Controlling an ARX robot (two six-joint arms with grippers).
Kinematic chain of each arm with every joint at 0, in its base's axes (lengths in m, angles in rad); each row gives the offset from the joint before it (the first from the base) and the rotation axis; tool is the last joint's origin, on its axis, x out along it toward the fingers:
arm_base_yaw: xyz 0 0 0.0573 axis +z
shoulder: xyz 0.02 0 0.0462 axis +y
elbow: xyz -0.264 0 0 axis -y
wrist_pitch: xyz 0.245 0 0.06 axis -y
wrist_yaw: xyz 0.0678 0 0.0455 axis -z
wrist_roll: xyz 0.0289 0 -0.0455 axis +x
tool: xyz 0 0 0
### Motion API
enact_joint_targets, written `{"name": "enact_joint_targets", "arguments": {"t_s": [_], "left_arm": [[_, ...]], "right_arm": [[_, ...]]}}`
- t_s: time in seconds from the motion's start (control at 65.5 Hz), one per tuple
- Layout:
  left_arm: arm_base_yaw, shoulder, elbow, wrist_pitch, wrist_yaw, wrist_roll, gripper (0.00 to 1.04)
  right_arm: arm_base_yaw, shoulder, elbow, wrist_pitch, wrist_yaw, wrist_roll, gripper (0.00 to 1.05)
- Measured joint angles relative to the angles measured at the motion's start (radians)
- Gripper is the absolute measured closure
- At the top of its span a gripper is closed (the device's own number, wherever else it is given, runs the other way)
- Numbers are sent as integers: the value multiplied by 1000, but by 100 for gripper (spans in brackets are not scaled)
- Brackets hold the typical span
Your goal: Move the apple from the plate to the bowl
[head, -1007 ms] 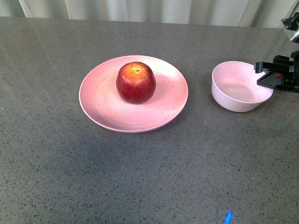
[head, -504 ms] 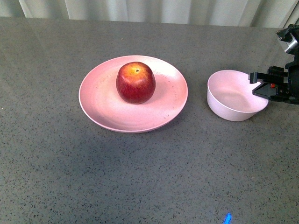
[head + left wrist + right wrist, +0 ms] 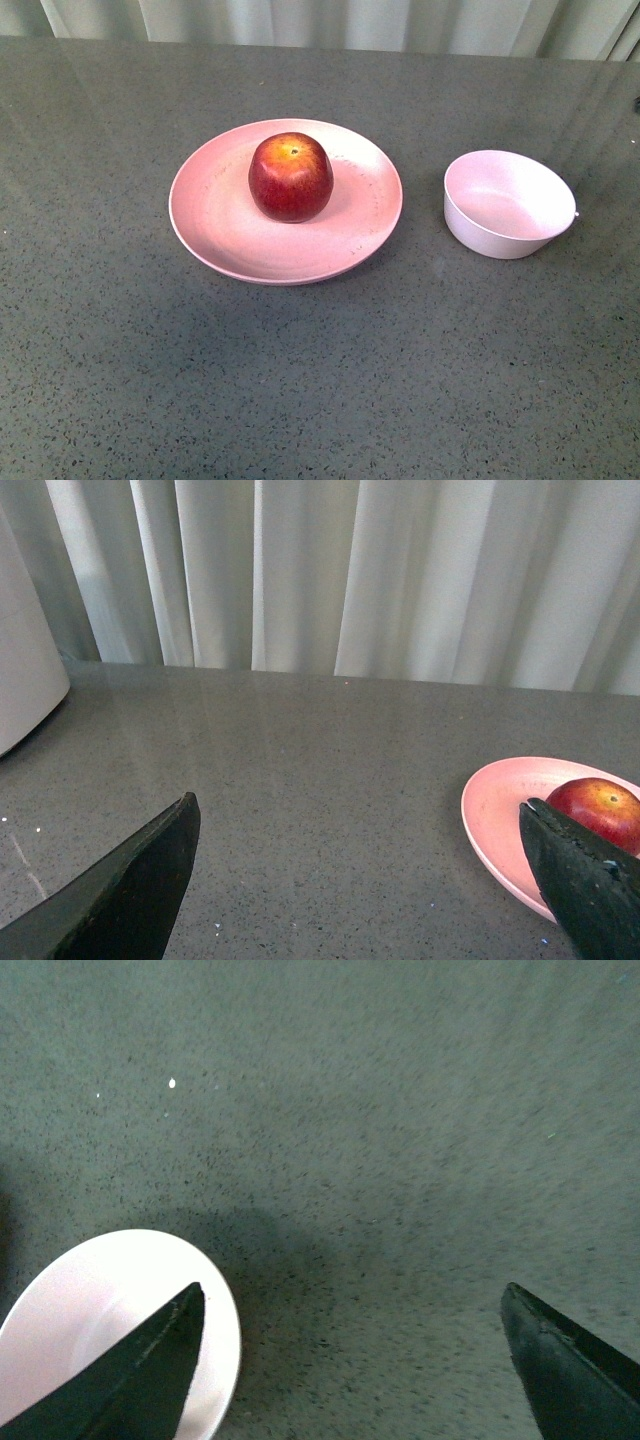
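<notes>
Left gripper (image 3: 357,802) spread wide and empty, we hang low over the grey counter (image 3: 300,390), the apple (image 3: 291,177) lying ahead of us and off toward our right side, partly hidden behind one dark finger (image 3: 585,880). It sits near the middle of the pink plate (image 3: 215,235), stem dimple up, and nothing touches it. Our right gripper (image 3: 352,1288) is just as wide and just as empty. The bowl (image 3: 490,238) lies close under it, its rim showing beside one finger, with the rest of the span over bare counter. Neither arm shows from the body camera. We judge the move not yet begun: the apple is on the plate, and the bowl holds nothing and stands beside the plate without touching it.

Risks from here, as we read them: a finger arriving off-centre could nudge the round fruit and set it rolling across the shallow plate; the smooth skin may slip out of a pinch taken too high; the bowl is only about half again as wide as the apple, so a release off its middle could strike the rim and tip or shove it; and the right gripper, so near, could knock the bowl aside
</notes>
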Motion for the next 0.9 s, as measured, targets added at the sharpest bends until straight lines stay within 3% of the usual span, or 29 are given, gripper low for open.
{"name": "enact_joint_targets", "arguments": {"t_s": [0.092,0.153,0.519,0.671,0.717,0.9], "left_arm": [[0,0,0,0,0,0,9],[0,0,0,0,0,0,9],[0,0,0,0,0,0,9],[0,0,0,0,0,0,9],[0,0,0,0,0,0,9],[0,0,0,0,0,0,9]], "right_arm": [[-42,-96,-175,364,-19,1,30],[-66,-200,-291,487,-43,2,41],[-14,-526,-552,477,17,0,103],[8,-631,-604,426,44,3,103],[45,-666,-621,404,100,4,103],[83,-731,-691,404,113,3,103]]}}
